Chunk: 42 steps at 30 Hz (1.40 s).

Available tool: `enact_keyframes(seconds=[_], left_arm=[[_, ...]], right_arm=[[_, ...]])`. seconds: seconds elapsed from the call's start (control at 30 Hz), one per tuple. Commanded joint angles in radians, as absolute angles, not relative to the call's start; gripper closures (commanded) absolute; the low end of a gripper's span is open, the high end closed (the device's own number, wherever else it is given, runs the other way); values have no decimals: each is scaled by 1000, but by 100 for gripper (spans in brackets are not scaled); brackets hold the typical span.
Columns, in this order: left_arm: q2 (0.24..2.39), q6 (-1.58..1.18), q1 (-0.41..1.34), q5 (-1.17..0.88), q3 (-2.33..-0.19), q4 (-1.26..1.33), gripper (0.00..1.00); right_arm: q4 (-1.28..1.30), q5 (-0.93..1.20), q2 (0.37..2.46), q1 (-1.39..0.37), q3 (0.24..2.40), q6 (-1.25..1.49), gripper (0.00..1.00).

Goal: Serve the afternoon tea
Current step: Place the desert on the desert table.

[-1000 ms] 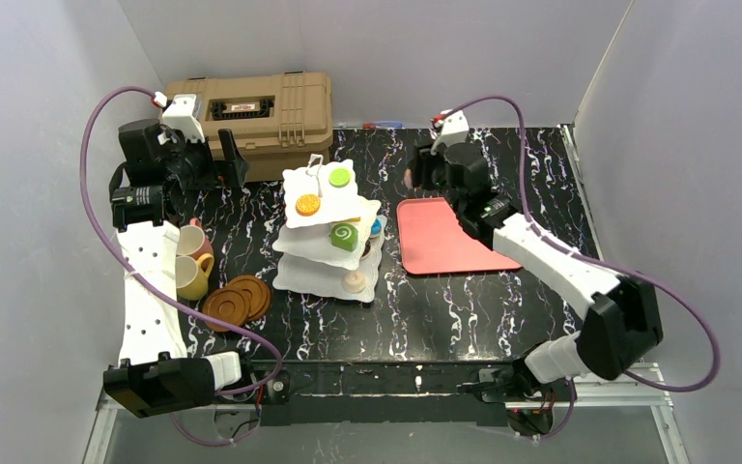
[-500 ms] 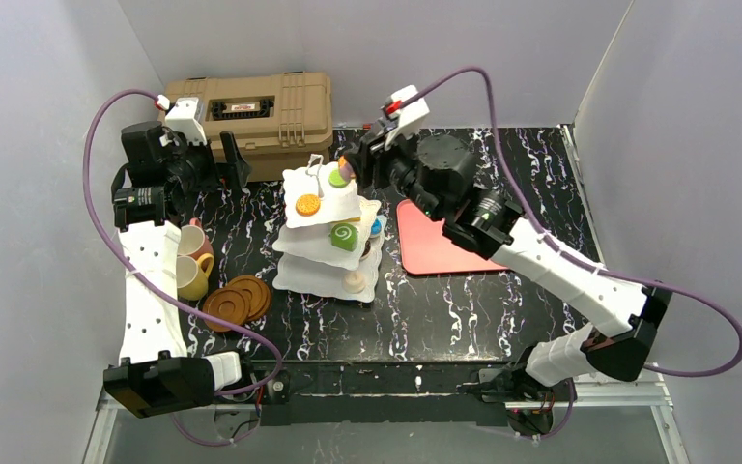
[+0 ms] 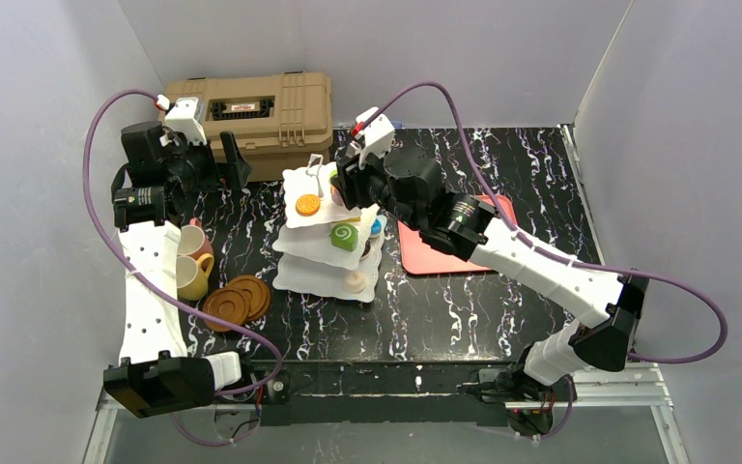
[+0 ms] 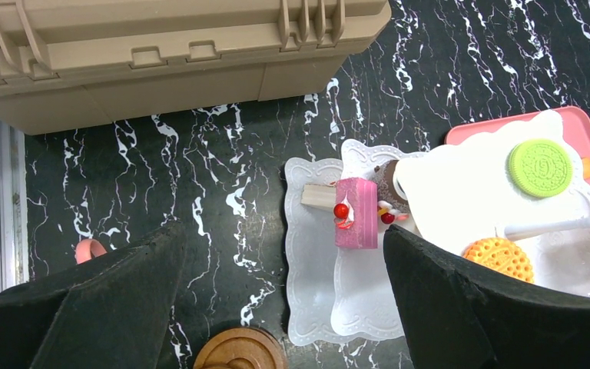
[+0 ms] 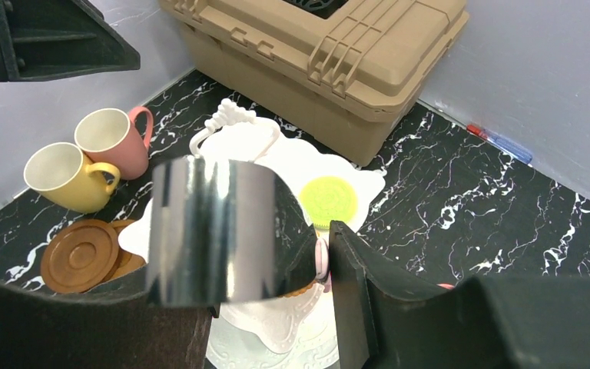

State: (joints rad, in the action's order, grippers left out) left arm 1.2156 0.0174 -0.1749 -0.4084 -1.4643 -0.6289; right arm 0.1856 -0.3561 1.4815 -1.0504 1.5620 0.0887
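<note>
Stand (image 3: 327, 232): right gripper (image 3: 346, 186) above it clasps a pastry (image 5: 227, 231); left gripper (image 4: 283, 238), to its left, stands wide open, empty.

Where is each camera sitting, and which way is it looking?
Top external: above and behind the arms, looking down on the table; left arm and right arm both show.
Left wrist: on the left arm, looking down at the tan case and the stand; its open fingers frame the bottom.
Right wrist: on the right arm above the stand, facing the case, cups and saucers; its fingers show, a pink piece between them.
Shared: all three see stand and case; both wrist views see the green cookie.
</note>
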Motion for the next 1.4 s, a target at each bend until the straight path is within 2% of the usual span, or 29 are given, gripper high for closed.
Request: enact_keyframes(seconds=[0.0, 0.17, 0.37, 0.8, 1.37], left_arm=[[1194, 9, -180, -431, -1480, -627, 2], [1190, 11, -180, -441, -1476, -629, 2], [1183, 10, -180, -444, -1470, -623, 2], [1175, 12, -180, -431, -1469, -614, 2], [1169, 12, -179, -423, -1465, -604, 2]], right_arm=[[136, -356, 1478, -1057, 1613, 55, 83], [129, -357, 1488, -1057, 1619, 45, 75], [132, -348, 1497, -1057, 1622, 50, 57], [112, -336, 1488, -1057, 1615, 53, 46], [92, -343, 1478, -1057, 1594, 54, 37]])
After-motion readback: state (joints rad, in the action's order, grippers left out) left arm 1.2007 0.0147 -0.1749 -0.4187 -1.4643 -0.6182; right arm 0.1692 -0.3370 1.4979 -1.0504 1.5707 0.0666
